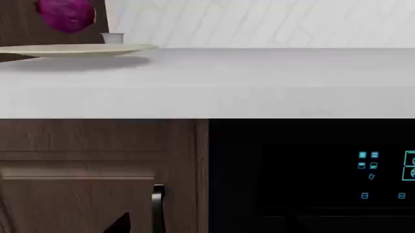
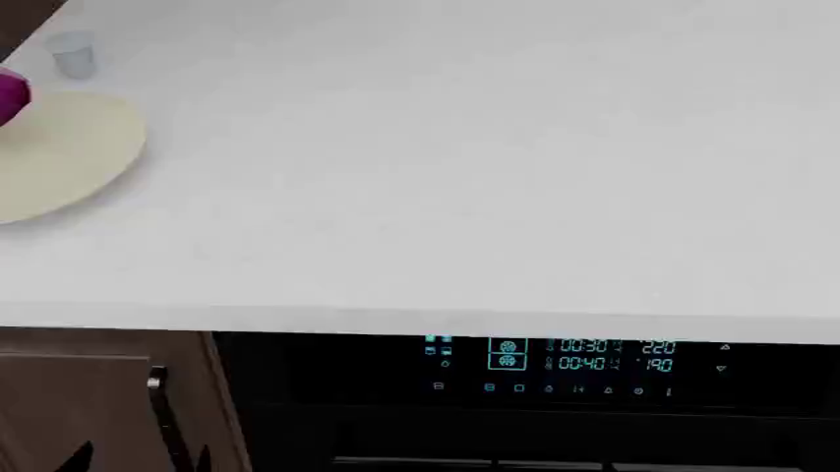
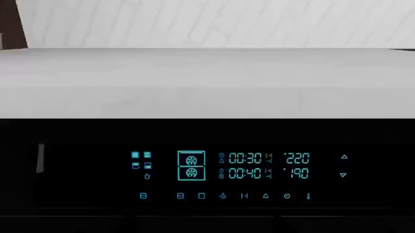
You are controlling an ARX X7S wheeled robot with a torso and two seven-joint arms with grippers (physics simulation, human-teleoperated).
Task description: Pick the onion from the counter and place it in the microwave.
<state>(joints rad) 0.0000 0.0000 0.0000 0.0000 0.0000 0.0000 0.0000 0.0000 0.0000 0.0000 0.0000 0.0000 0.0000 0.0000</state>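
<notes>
Lying far left, onion over disc; no claw visible.

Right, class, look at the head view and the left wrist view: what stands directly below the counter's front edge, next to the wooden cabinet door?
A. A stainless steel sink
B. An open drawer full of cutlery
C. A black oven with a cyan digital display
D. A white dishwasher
C: under the counter sits the black oven, its cyan digits glowing, with the wooden cabinet door beside it.
</notes>
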